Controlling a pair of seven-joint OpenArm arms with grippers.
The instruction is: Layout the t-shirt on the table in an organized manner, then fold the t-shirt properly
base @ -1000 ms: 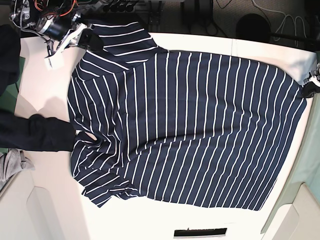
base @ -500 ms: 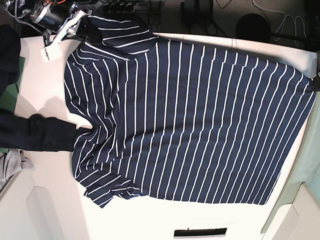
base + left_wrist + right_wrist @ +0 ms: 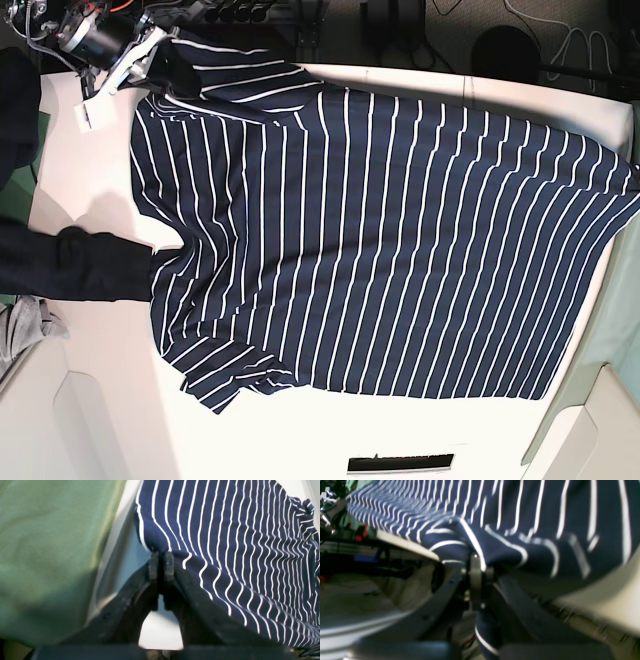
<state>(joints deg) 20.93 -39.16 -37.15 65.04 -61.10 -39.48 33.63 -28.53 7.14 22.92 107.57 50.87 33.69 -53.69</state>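
Observation:
The navy t-shirt [image 3: 380, 240] with thin white stripes lies spread over the white table [image 3: 100, 400], collar side to the left and hem to the right. At the top left corner, my right gripper [image 3: 158, 66] is shut on the shirt's upper sleeve. The right wrist view shows the right gripper [image 3: 480, 562] pinching a bunched fold of the t-shirt [image 3: 520, 517]. My left gripper [image 3: 161, 555] is shut on the edge of the t-shirt [image 3: 237, 542] at the table's right edge. In the base view that gripper is past the frame's right border.
A plain dark garment [image 3: 70, 265] and a grey cloth [image 3: 20, 330] lie at the table's left side. Green fabric [image 3: 615, 330] hangs beyond the right edge, and fills the left of the left wrist view as green fabric [image 3: 50, 555]. A white piece is fixed to the right gripper.
Both grippers have lifted the shirt higher. The cloth now lies flatter and wider. The left gripper has slid out of the base view's right edge.

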